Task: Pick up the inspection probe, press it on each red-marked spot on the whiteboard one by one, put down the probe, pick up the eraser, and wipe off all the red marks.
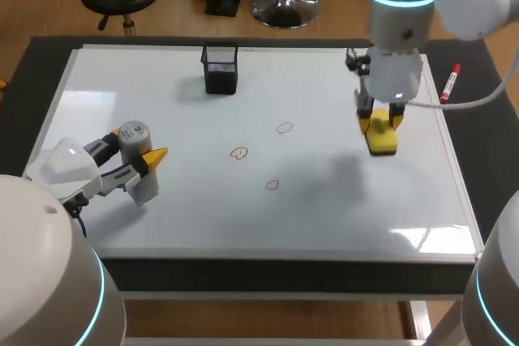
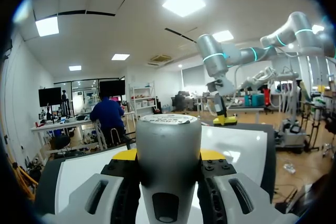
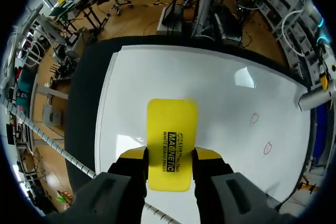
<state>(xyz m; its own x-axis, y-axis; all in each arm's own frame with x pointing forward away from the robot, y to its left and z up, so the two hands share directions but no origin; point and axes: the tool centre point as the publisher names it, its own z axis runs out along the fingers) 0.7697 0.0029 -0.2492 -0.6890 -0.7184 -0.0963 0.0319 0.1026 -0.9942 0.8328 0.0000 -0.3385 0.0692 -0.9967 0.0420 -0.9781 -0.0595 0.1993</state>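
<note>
1. Head view shows my left gripper (image 1: 144, 166) raised over the left side of the whiteboard (image 1: 340, 216).
2. Its two fingers squeeze the probe (image 1: 134, 135) from both sides. The probe is a grey round tube.
3. Left wrist view shows the probe (image 2: 168, 150) right between my yellow fingertips (image 2: 126, 154). Its white end points up.
4. My right gripper (image 1: 381, 121) hangs over the right side of the whiteboard and points down.
5. Its fingers hold the yellow eraser (image 1: 382, 142) tight between them.
6. Right wrist view shows the eraser (image 3: 172, 135) between my two yellow tips, with the whiteboard (image 3: 220, 93) under it. It does not touch the board.
7. Three small red rings are drawn in the middle of the board: the far red mark (image 1: 284, 127), the middle red mark (image 1: 238, 153) and the near red mark (image 1: 272, 185).
8. All three lie between my two grippers, well apart from the eraser and the probe.
9. A black basket (image 1: 220, 69) stands near the far edge of the board.
10. A red marker pen (image 1: 450, 84) lies off the board, on the dark table (image 1: 478, 168) by the right edge.
</note>
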